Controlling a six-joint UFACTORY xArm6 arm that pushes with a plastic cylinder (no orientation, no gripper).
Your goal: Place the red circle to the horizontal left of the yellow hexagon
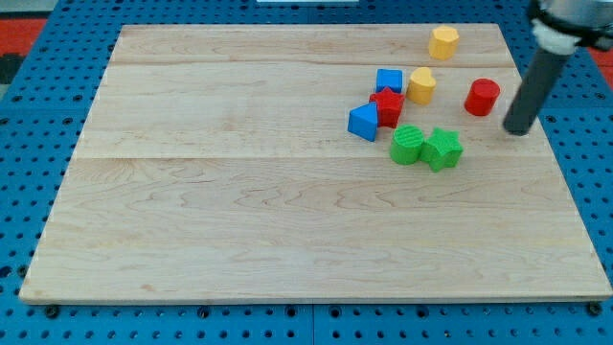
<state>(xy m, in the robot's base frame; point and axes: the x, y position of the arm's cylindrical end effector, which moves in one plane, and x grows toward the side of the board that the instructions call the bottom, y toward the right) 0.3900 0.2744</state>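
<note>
Right now my tip [518, 129] rests on the wooden board [239, 220], touching nothing and holding nothing; it is a bare rod with nothing to open or close. Nearest, just to its left and slightly toward the view's top, stands the red circle [483, 97], apart from it. Farther left lie the two green blocks [426, 147], then a yellow block [421, 85], and beyond it the red block [388, 107] and two blue blocks [375, 103]. The yellow hexagon [443, 42] sits up and to the left, near the board's top edge. My guess: pushing the red circle leftward risks ramming the nearer yellow block, or an off-centre push could roll it aside.
</note>
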